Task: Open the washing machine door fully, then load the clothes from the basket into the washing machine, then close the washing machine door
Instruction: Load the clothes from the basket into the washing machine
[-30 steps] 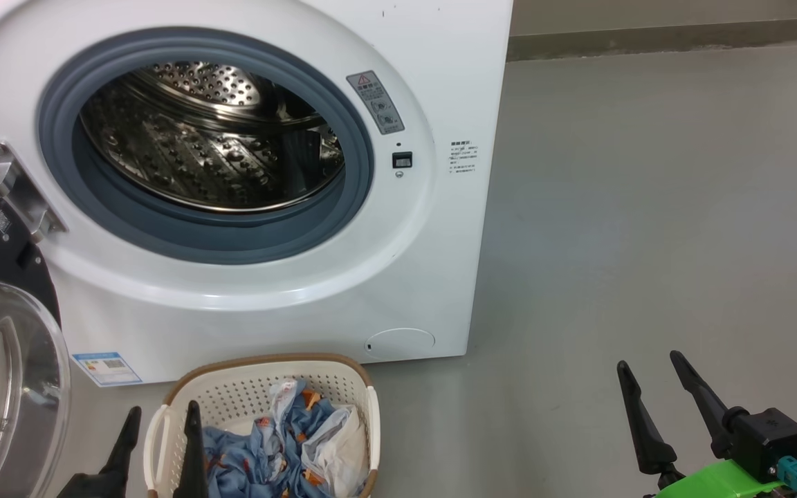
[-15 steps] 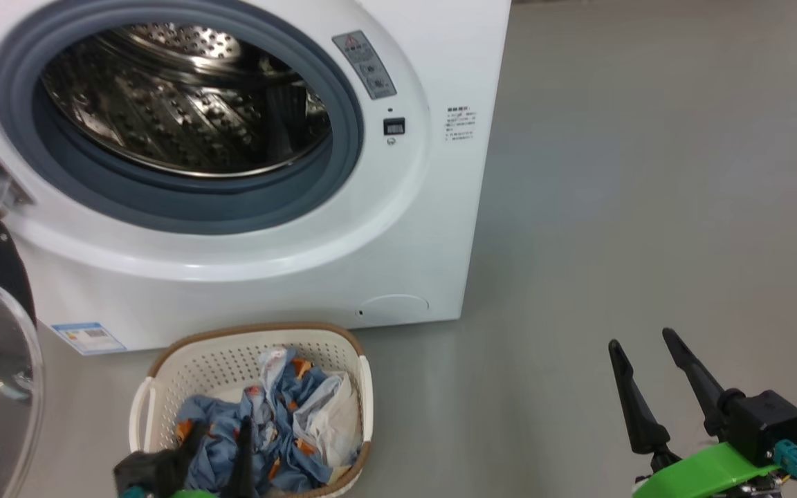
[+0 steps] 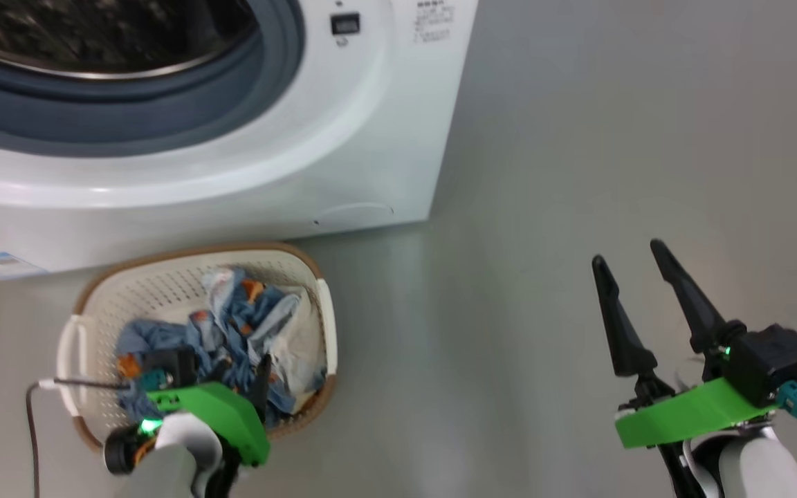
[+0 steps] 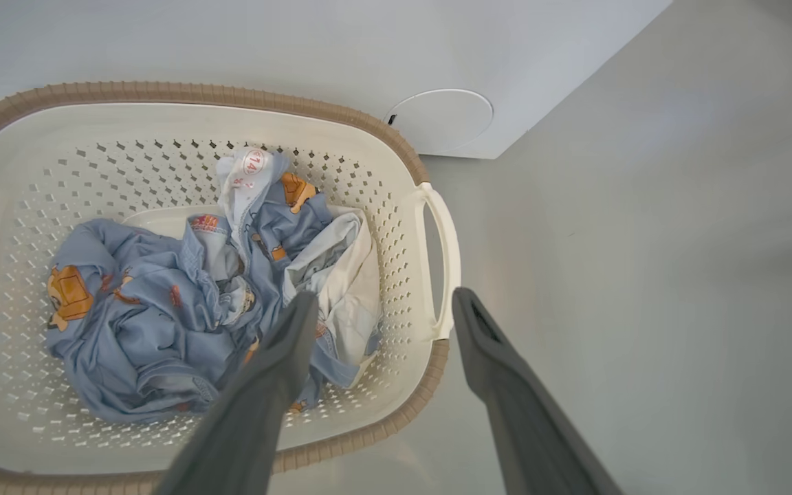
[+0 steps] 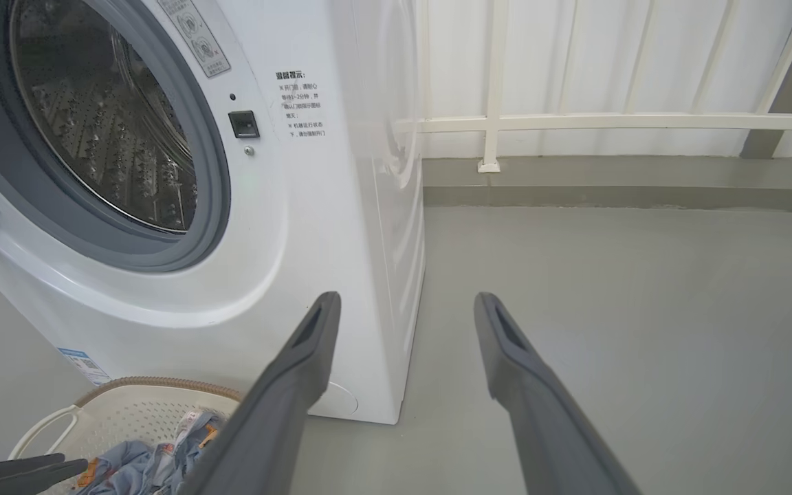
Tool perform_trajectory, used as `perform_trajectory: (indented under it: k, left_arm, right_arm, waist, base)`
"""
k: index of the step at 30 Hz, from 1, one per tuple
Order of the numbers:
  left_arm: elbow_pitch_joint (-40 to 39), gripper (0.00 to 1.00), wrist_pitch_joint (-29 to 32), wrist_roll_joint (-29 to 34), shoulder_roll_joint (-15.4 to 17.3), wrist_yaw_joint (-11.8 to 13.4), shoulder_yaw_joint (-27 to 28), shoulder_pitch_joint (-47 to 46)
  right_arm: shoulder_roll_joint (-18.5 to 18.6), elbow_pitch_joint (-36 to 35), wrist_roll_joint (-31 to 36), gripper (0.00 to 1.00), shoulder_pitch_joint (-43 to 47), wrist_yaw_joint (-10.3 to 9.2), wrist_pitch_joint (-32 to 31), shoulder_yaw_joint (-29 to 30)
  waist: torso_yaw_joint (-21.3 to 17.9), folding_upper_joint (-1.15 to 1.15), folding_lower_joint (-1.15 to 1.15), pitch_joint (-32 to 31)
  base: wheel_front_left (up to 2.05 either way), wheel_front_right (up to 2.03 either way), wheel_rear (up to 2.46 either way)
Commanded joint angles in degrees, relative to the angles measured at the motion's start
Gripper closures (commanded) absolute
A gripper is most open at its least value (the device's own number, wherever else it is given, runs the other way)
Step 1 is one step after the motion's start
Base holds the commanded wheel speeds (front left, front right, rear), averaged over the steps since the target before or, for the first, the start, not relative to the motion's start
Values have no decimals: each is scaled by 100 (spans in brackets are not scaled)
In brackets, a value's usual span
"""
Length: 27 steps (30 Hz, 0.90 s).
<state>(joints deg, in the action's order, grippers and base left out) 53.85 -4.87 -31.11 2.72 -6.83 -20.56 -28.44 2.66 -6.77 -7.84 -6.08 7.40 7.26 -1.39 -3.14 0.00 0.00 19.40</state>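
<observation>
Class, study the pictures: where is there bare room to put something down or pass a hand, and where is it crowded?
Free: the grey floor between the basket, the washing machine and the right gripper. Crowded: the basket's middle, heaped with the clothes, with the left gripper above its edge, jaws open.

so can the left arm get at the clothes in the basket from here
Probably yes: the left gripper hangs open over the basket, one finger above the clothes, the other seemingly past the rim. Nothing lies between; a small shift inward should help.
</observation>
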Motion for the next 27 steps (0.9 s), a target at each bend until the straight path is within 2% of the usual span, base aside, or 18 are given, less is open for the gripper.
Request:
perform_trajectory:
  k: [1,13,21,27]
  left_arm:
    - [125,0,1,-62,129,-47,93,-303]
    - [793,0,320,-823,535,-65,-361,-1576]
    - [1309,0,347,-1212,886,-65,-301,-2171]
    - [1606,0,355,-1266,1068,-65,-272,-2555]
  right_arm:
    - [21,-168,-107,0,-218,9,87,-186]
    - [21,-61,-365,0,-893,9,492,-409]
    - [21,12,-514,0,-1186,9,657,-541]
    - [21,23,-566,0,-1260,9,709,-566]
  waist:
    - [-437,0,0,783]
    - [-835,0,0,2206]
    - [-1046,0,0,2801]
    - [-1162,0,0,3144]
  base:
    - [0,0,0]
    - [0,0,0]
    - [0,0,0]
    - [0,0,0]
